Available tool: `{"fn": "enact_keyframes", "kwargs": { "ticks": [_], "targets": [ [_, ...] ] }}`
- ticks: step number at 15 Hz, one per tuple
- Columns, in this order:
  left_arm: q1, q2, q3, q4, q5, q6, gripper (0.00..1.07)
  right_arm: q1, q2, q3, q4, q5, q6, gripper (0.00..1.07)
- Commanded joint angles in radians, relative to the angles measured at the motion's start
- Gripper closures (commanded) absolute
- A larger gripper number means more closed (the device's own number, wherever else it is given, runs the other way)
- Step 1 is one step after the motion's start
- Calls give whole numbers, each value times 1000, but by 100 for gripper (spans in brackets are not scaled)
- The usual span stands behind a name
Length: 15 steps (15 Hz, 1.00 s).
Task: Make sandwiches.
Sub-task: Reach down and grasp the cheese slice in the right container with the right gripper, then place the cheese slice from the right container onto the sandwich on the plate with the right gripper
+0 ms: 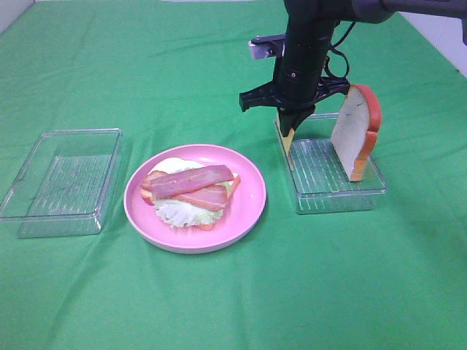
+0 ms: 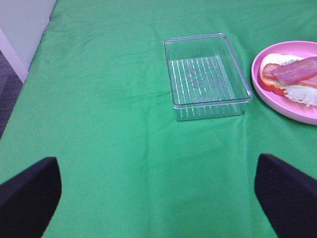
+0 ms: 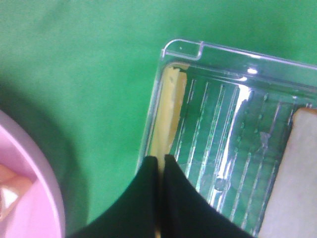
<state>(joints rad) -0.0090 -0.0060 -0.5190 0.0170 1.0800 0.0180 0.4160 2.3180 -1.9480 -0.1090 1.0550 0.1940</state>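
Note:
The partial sandwich (image 1: 191, 192) lies on the round pink plate (image 1: 248, 204): bread, pale lettuce and two bacon strips on top; it also shows in the left wrist view (image 2: 292, 77). My right gripper (image 1: 290, 131) is shut on the yellow cheese slice (image 3: 166, 114), which stands on edge against the near-left wall of the right clear tray (image 1: 368, 195). A bread slice (image 1: 355, 131) leans upright in that tray's far side. My left gripper (image 2: 158, 198) is open and empty, high over the cloth, apart from the left clear tray (image 2: 205, 74).
The empty left tray also shows in the high view (image 1: 62, 179), left of the plate. Green cloth covers the whole table. The right arm's body (image 1: 303, 51) stands above the right tray's left edge.

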Motion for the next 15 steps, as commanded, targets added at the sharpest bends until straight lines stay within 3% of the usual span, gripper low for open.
{"fn": "enact_keyframes", "kwargs": {
  "ticks": [1,5,11,15],
  "targets": [
    [1,-3,1,1,-5,-4,6,0,2,-2,-20,-7,-8,107],
    [1,-3,1,1,-5,-4,6,1,-7,-14,-21,24,-17,107],
    [1,-3,1,1,-5,-4,6,6,-49,-187,-15,277,-112,107],
    [1,-3,1,1,-5,-4,6,52,-173,-184,8,277,-122,107]
  ]
}}
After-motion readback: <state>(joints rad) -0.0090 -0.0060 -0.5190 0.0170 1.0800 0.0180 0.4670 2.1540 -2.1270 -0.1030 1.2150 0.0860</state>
